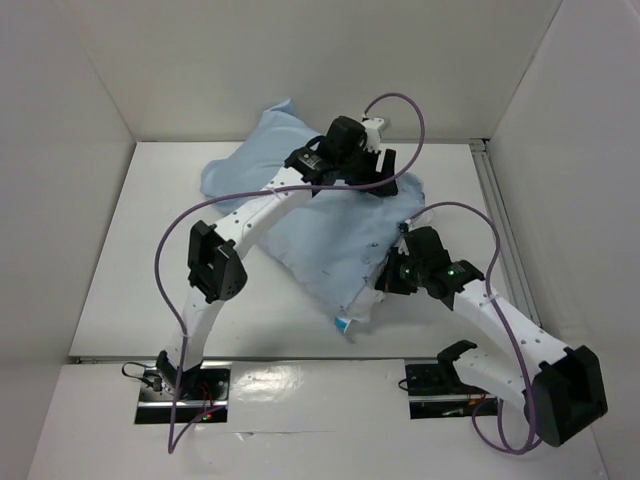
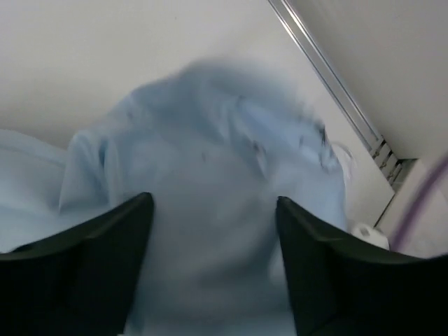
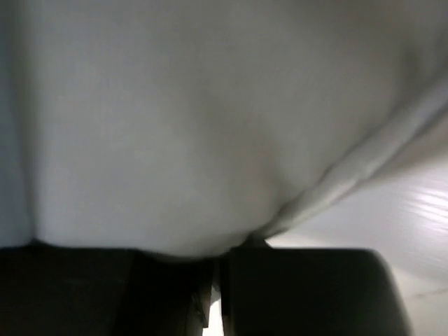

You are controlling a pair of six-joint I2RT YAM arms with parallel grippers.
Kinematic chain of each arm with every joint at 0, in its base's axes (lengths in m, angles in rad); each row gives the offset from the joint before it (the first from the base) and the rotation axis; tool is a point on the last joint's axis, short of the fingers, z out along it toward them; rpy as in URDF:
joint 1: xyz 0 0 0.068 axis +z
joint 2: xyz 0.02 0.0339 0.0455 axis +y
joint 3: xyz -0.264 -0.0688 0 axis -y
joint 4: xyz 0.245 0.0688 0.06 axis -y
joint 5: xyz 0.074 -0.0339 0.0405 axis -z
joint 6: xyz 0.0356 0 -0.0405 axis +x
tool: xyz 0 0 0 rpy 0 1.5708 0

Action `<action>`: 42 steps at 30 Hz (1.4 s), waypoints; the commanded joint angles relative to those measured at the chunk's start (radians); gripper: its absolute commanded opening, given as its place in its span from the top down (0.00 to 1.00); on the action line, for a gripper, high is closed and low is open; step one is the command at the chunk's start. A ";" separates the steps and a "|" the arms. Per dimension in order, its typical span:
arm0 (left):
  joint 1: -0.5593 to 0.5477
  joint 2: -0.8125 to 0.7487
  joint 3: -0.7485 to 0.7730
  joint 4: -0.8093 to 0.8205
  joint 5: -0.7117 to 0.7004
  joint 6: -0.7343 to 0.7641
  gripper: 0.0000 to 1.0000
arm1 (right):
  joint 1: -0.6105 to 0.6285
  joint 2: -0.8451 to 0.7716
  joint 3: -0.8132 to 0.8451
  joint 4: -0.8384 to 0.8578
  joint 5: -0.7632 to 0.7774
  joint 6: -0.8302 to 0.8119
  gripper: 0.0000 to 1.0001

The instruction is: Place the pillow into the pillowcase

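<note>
The light blue pillowcase lies plump in the middle of the table, covering nearly all of the pillow. Only the pillow's near corner with its blue-and-white tag and its white right edge show. My left gripper is open over the far right part of the pillowcase. In the left wrist view blue cloth fills the space between its spread fingers. My right gripper is at the bundle's near right edge. In the right wrist view its jaws are closed on white pillow fabric beside a seam.
White walls enclose the table on the left, back and right. A metal rail runs along the right wall's foot. Purple cables loop above both arms. The arm bases sit at the near edge.
</note>
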 commanded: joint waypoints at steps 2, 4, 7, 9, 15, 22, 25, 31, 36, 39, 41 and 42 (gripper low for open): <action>0.004 -0.198 0.024 0.023 0.031 0.058 0.06 | -0.053 0.124 0.099 0.009 0.243 0.071 0.80; -0.016 -0.258 -0.020 -0.016 -0.039 0.058 0.06 | -0.095 0.154 0.145 -0.056 0.309 0.051 0.45; -0.042 -0.387 -0.148 -0.062 -0.166 0.055 0.64 | -0.192 0.154 0.179 -0.111 0.277 0.017 0.26; -0.059 -0.436 -0.213 -0.098 -0.213 0.055 0.90 | -0.249 0.143 0.202 -0.137 0.236 0.007 0.26; -0.209 -0.555 -0.521 -0.152 -0.417 -0.048 0.61 | -0.464 0.028 0.150 -0.093 -0.172 -0.018 0.47; -0.462 -0.537 -0.704 -0.162 -0.716 -0.207 0.27 | -0.527 -0.099 0.093 -0.082 -0.288 0.030 0.59; -0.484 -0.500 -0.717 -0.190 -0.770 -0.284 0.27 | -0.527 -0.121 0.093 -0.119 -0.279 0.005 0.57; -0.504 -0.458 -0.726 -0.126 -0.791 -0.258 0.27 | -0.527 -0.139 0.061 -0.128 -0.318 -0.004 0.43; -0.504 -0.380 -0.658 -0.118 -0.805 -0.223 0.33 | -0.527 -0.161 0.050 -0.118 -0.361 -0.013 0.39; -0.504 -0.340 -0.635 -0.109 -0.805 -0.214 0.34 | -0.527 -0.178 0.024 -0.130 -0.374 -0.013 0.41; -0.504 -0.328 -0.626 -0.118 -0.805 -0.214 0.34 | -0.527 -0.214 -0.014 -0.130 -0.390 0.000 0.48; -0.504 -0.328 -0.626 -0.130 -0.819 -0.214 0.35 | -0.527 -0.224 -0.030 -0.130 -0.410 0.000 0.50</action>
